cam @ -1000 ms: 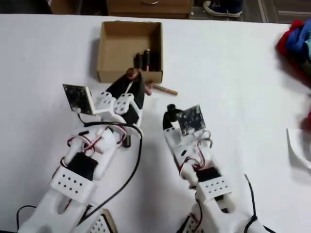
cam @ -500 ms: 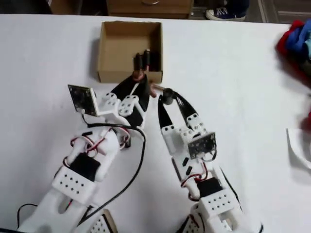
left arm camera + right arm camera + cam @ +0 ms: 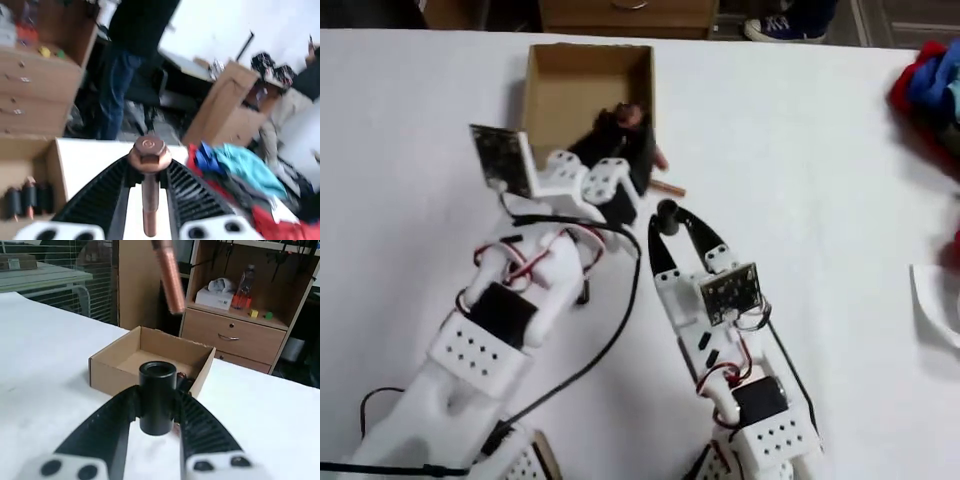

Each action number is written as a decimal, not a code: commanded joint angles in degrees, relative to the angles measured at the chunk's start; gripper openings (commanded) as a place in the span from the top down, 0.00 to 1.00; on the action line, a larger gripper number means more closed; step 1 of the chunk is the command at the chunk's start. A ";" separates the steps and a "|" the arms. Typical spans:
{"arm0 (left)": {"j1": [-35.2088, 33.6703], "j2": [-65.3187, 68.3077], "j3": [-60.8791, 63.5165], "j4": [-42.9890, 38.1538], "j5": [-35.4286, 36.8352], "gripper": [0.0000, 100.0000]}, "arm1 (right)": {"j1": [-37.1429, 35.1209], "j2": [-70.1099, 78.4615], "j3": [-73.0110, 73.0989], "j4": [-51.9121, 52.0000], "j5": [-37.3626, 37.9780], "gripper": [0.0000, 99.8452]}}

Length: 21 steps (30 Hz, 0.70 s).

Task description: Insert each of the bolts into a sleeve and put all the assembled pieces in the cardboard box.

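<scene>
Copper hex-head bolt (image 3: 149, 150) is being clamped shaft-down in the left hand (image 3: 149, 172), which has been carrying it up-frame over the lower right corner of the brown cardboard box (image 3: 585, 48). Right hand (image 3: 157, 400) is gripping the black cylindrical sleeve (image 3: 157, 385) upright at frame centre above the white worktop (image 3: 800, 150), after easing slightly down-frame. Bolt and sleeve are standing apart, so insertion is judged pending.

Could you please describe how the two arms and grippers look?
Both the left arm and the right arm are white printed shells with black servo blocks and dotted holes. Red and black wires loop at the joints; a thick black cable trails beside the left one. Each wrist bears a circuit board. The left gripper and right gripper have black ribbed fingers on white mounts.
</scene>
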 commanded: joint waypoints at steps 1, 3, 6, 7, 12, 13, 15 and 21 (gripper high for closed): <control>3.60 0.00 -3.82 4.48 -4.04 0.98 | 0.84 -1.71 0.62 2.07 0.00 0.98; 4.66 0.00 -3.82 6.77 -8.35 0.98 | 0.92 -1.80 0.62 2.33 0.00 0.98; 5.19 0.00 -3.82 8.70 -11.08 0.98 | 1.71 -1.80 0.62 2.15 0.00 0.98; 5.10 0.00 -3.82 8.97 -10.99 0.98 | 2.33 -1.80 0.62 2.15 0.00 0.98; 5.19 0.00 -3.82 9.32 -10.99 0.98 | 5.41 -1.80 0.62 2.15 0.00 0.98; 5.19 0.00 -3.74 9.32 -10.99 0.98 | 5.49 -1.80 0.62 2.15 0.00 0.98; 5.19 0.00 -3.47 9.14 -10.90 0.98 | 5.23 -1.80 0.62 2.24 0.00 0.98; 6.59 0.53 -2.77 9.23 -10.90 0.98 | 5.05 -1.80 0.62 2.15 0.00 0.98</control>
